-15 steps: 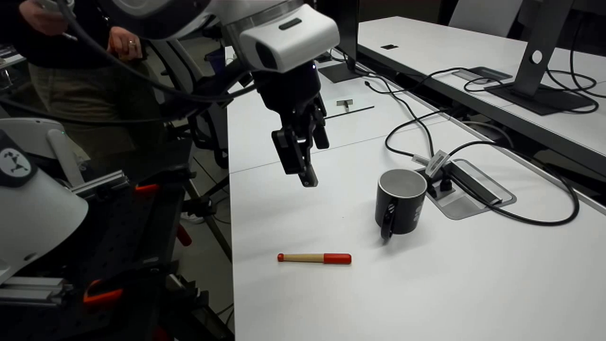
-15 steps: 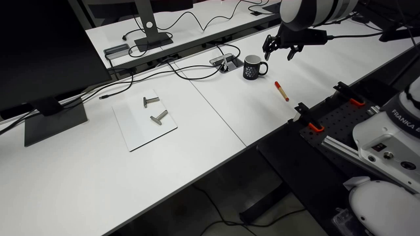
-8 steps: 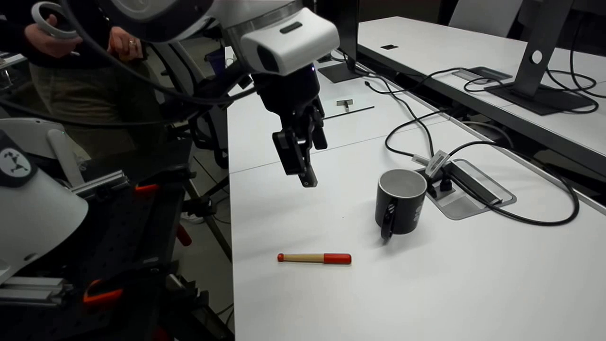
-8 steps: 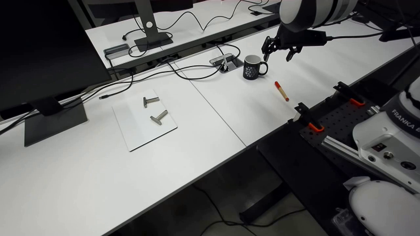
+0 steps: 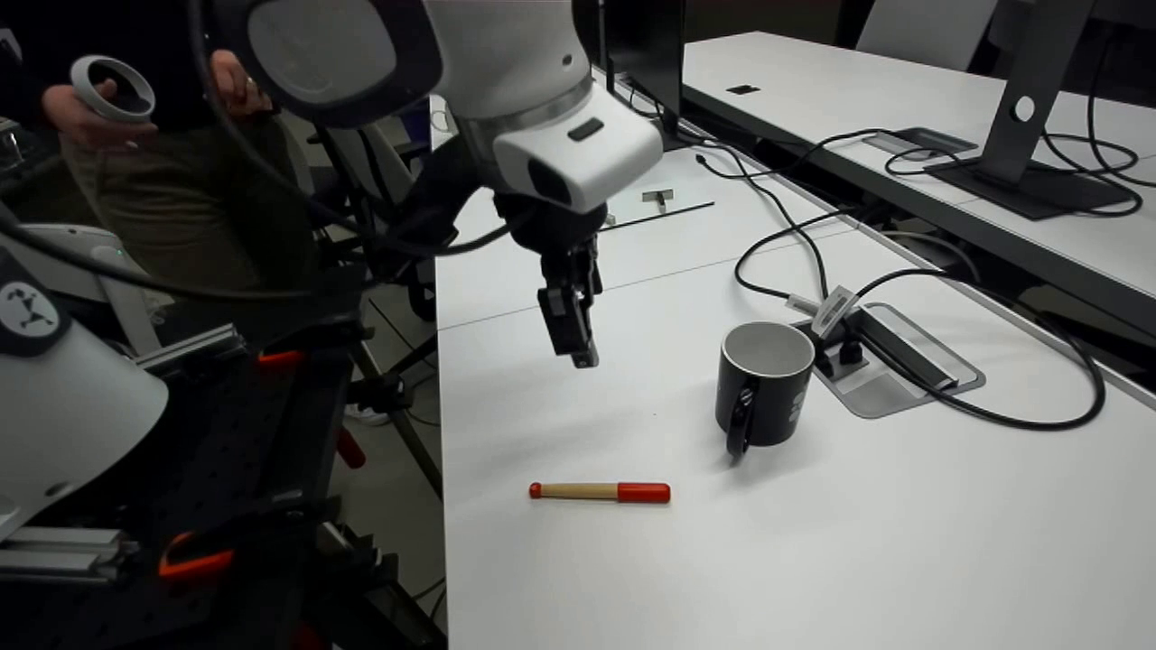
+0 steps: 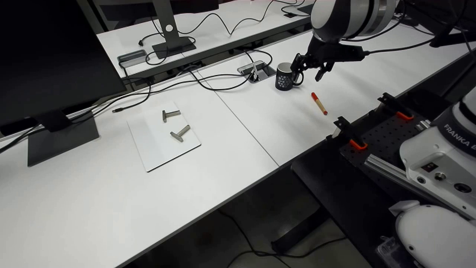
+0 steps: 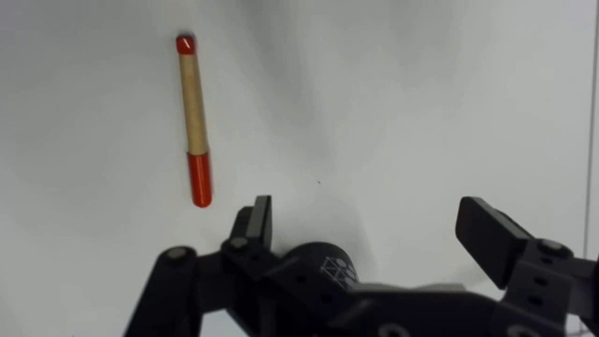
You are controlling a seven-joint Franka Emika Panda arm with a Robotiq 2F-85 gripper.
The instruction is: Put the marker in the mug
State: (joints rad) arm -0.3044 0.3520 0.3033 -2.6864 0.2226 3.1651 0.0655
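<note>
The gripper (image 7: 365, 224) hung above the table (image 5: 813, 551), its fingers (image 7: 489, 239) spread wide apart and nothing held. Its height over the surface could not be judged with confidence.

The marker (image 7: 193, 117) lay flat on the table, not yet picked up. In the wrist view it lay outside the span of the fingers, though roughly crosswise to their closing direction. It was judged that a straight descent would miss it. A small alignment error could bring a fingertip down on the barrel or nudge it, and a rounded barrel could roll. A grip near either end could let it swing.

The mug (image 5: 768, 388) stood upright near the marker but apart from it, farther from the robot's base (image 5: 68, 397). In an exterior view a finger overlapped its handle (image 6: 302, 79) to the eye only; the two were apart. A low sweep could nonetheless catch the handle and tip the mug. A marker carried in lying flat would probably strike the mouth and fall; turning it upright was judged necessary.

Just beyond sat the cable box (image 5: 871, 393), where a shoved mug could lodge against the plugs (image 5: 849, 349).
</note>
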